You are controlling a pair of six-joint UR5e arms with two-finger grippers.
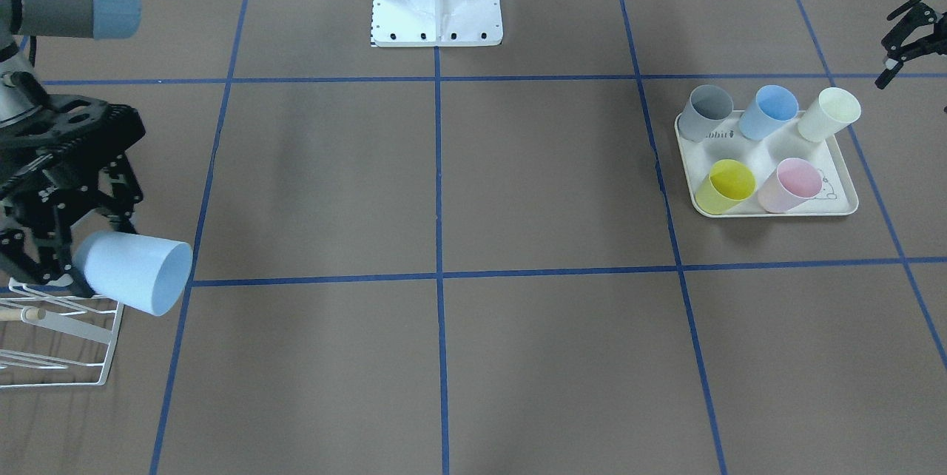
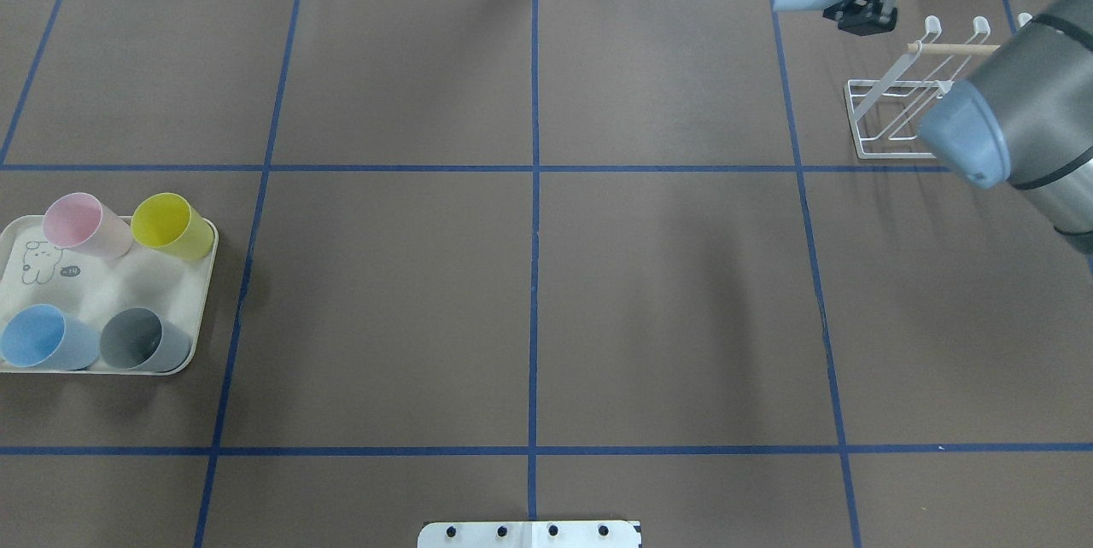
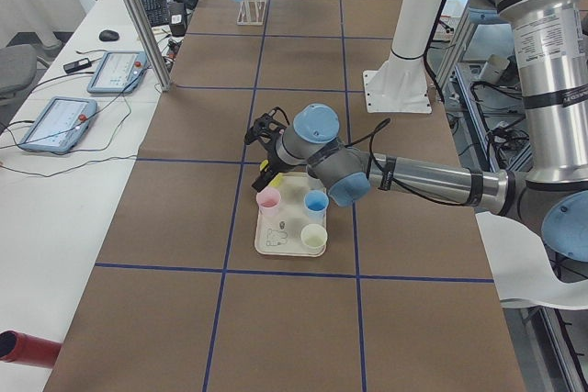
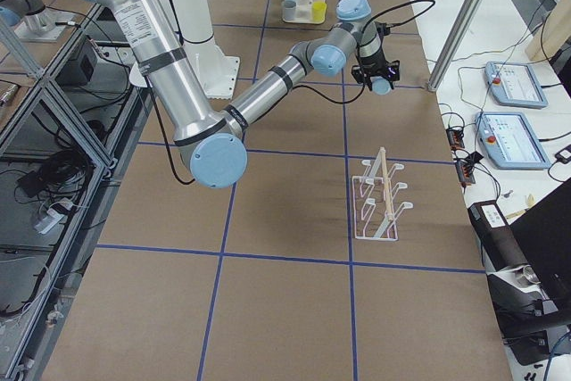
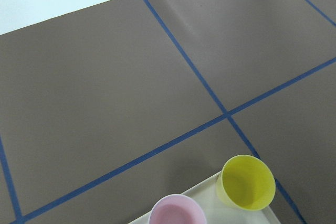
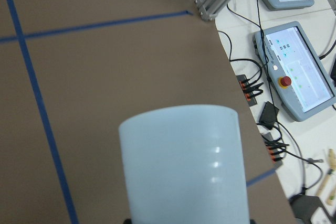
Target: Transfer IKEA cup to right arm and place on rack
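Under the right gripper point(image 1: 78, 257) and to every side of it spreads the brown table point(image 1: 518, 186) with its blue tape grid. The right arm point(image 2: 1025, 104) reaches out over the table's right end. Its fingers are pinched on the closed base of the pale blue cup point(image 1: 137, 271), which is held in the air on its side. The cup's open mouth points away from the gripper, toward the middle of the table.

The hand-over looks done, and the step in hand is putting the cup on the rack point(image 2: 892, 113). The rack stands on the table below the gripper and just to one side of it. Its slanted prongs point(image 2: 932, 21) rise past the wooden rod point(image 2: 952, 47). No part of the cup touches it yet.

To do this well, the wrist probably has to turn the cup so that its mouth faces a prong tip. It should then slide down along the slant of the prong, not drop straight. The rack is light wire, so a rim that catches a prong or the rod could push or tip it. The grip should loosen only once the cup hangs by itself.

Well apart from this gripper, at the other end of the table, the cream tray point(image 1: 840, 205) carries five more cups. The left gripper point(image 1: 906, 42) hangs beside the tray with its fingers spread and nothing in them.
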